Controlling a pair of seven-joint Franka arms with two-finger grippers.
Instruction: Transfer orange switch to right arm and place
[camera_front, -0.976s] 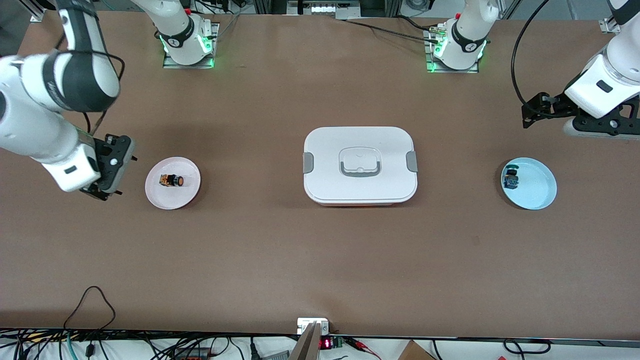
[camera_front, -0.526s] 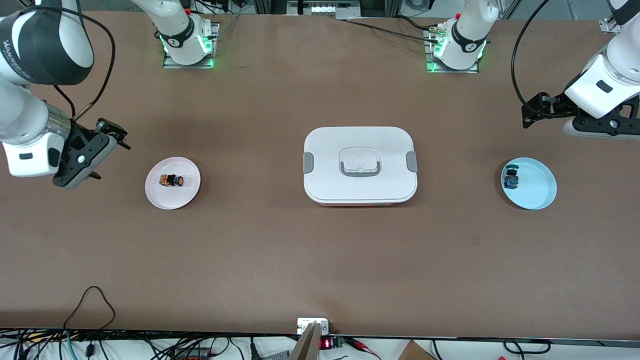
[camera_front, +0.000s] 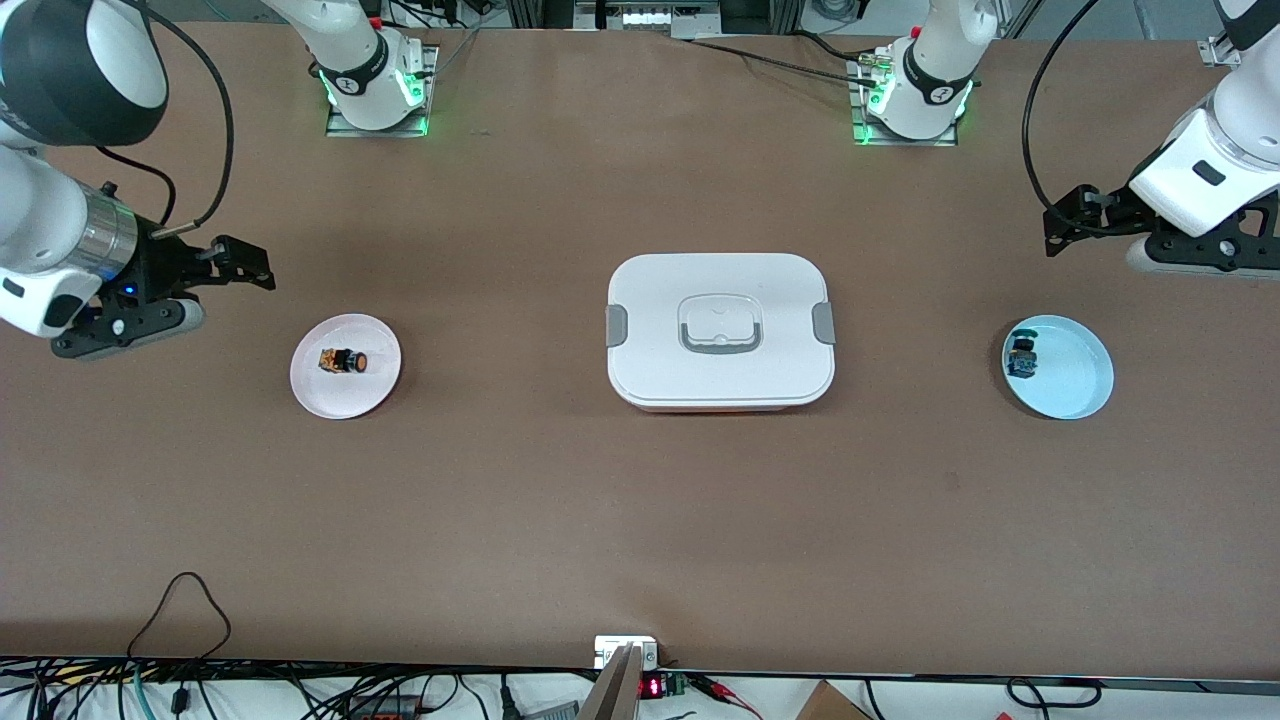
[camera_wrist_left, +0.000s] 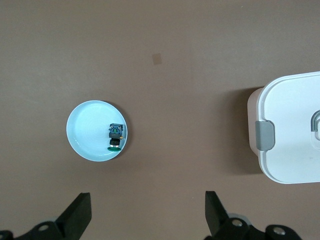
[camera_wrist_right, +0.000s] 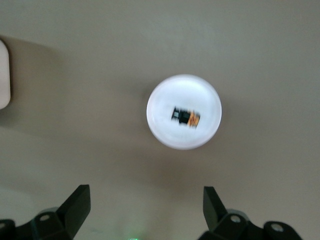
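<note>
Right pincer (camera_front: 240, 265) wide, empty, beside pale pink round plate (camera_front: 345, 366) holding tiny black orange-capped switch (camera_front: 344, 360): placing looks done. Left pincer (camera_front: 1068, 222) wide, waiting over worktop (camera_front: 640, 520).

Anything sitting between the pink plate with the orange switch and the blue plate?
Yes: in the front view, the white lidded box with grey side clips sits mid-table between the pink plate and the light blue plate; otherwise bare brown tabletop.

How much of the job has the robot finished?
Looks done: orange switch lies on the pink plate. In hand: nothing; the right gripper hangs open beside that plate, the left gripper waits open above the table near the blue plate. Left: seemingly nothing.
</note>
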